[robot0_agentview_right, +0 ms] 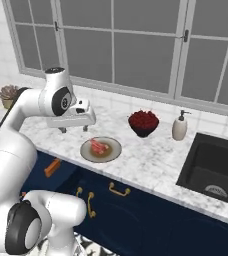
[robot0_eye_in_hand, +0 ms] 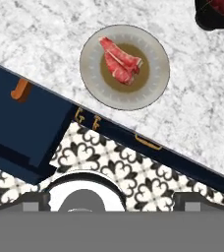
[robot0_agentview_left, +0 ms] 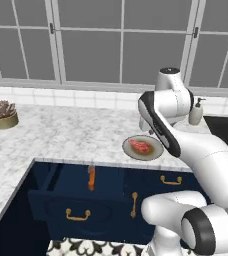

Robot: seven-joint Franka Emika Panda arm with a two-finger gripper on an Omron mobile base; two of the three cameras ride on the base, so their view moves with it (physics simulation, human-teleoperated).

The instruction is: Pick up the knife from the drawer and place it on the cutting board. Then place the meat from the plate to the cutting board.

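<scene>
The navy drawer (robot0_agentview_left: 51,206) stands pulled out below the counter. In it lies the knife (robot0_agentview_left: 91,177), its orange-brown handle (robot0_agentview_right: 52,167) showing; the handle (robot0_eye_in_hand: 20,90) also peeks out from under the counter edge in the hand view. The beige plate (robot0_agentview_left: 156,150) sits at the counter's front edge with the red meat (robot0_agentview_left: 140,146) on it. My gripper (robot0_agentview_right: 74,130) hangs open and empty above the counter, just left of the plate (robot0_agentview_right: 113,149) and meat (robot0_agentview_right: 99,146). The hand view looks straight down on the plate (robot0_eye_in_hand: 155,64) and meat (robot0_eye_in_hand: 120,61). The cutting board is out of view.
A dark bowl of red berries (robot0_agentview_right: 143,122) stands behind the plate, a soap dispenser (robot0_agentview_right: 180,126) beside it and a black sink (robot0_agentview_right: 216,165) to the right. A potted succulent (robot0_agentview_left: 3,114) sits far left. Closed navy fronts with brass handles (robot0_agentview_left: 171,180) flank the drawer.
</scene>
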